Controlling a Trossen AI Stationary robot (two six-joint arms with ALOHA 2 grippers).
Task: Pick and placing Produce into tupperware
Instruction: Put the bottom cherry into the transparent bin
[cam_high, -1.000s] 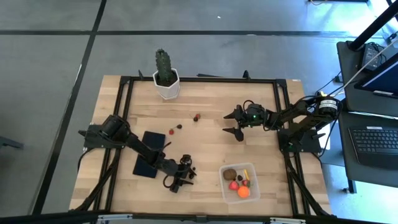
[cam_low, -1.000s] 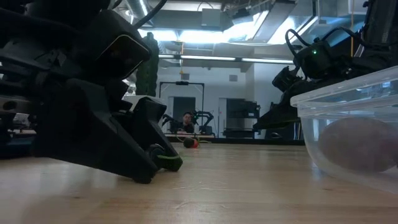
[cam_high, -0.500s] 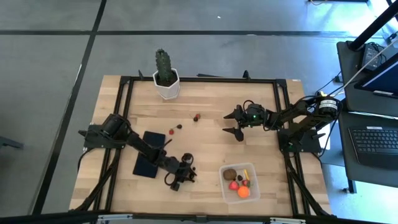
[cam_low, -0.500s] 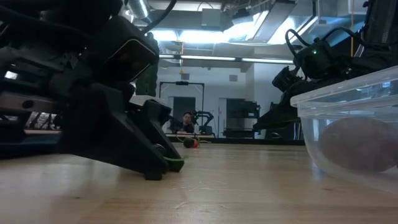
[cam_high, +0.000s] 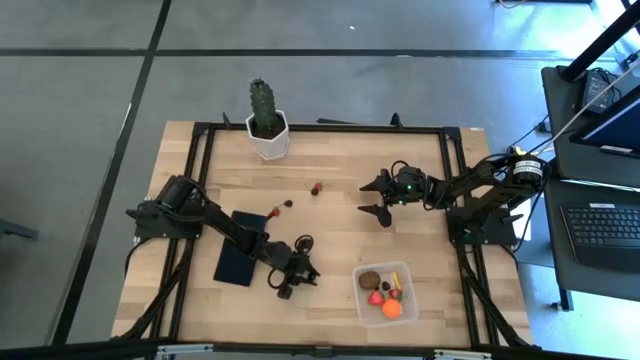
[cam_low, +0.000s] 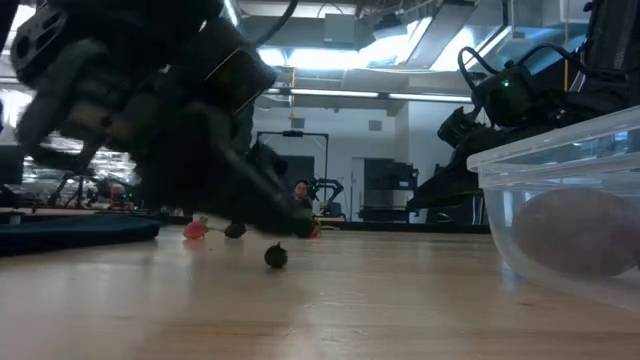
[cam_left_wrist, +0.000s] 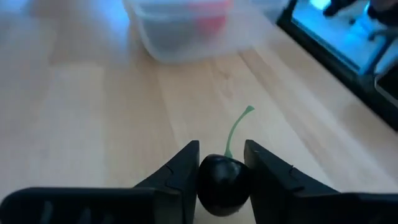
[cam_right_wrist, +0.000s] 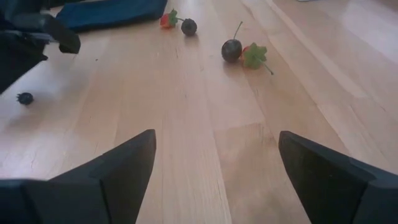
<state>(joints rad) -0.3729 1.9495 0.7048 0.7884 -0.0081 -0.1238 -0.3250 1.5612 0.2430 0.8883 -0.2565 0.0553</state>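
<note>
Near the wooden desk's (cam_high: 330, 230) front edge, left gripper (cam_high: 292, 277) pinching a dark glossy cherry with green stem (cam_left_wrist: 221, 184); carry step, probably. Next: travel right, release over the clear shallow plastic tupperware (cam_high: 409, 297) by the front-right corner. Right gripper (cam_high: 377, 199) idle mid-desk, fingers spread wide. More small berries (cam_right_wrist: 231, 50) remaining toward the far edge.

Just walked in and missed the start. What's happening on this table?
The left gripper has its fingers closed on a dark cherry, near the clear container that already holds some toy produce. The right gripper hangs open over mid-table. More small pieces lie loose on the wood.
</note>
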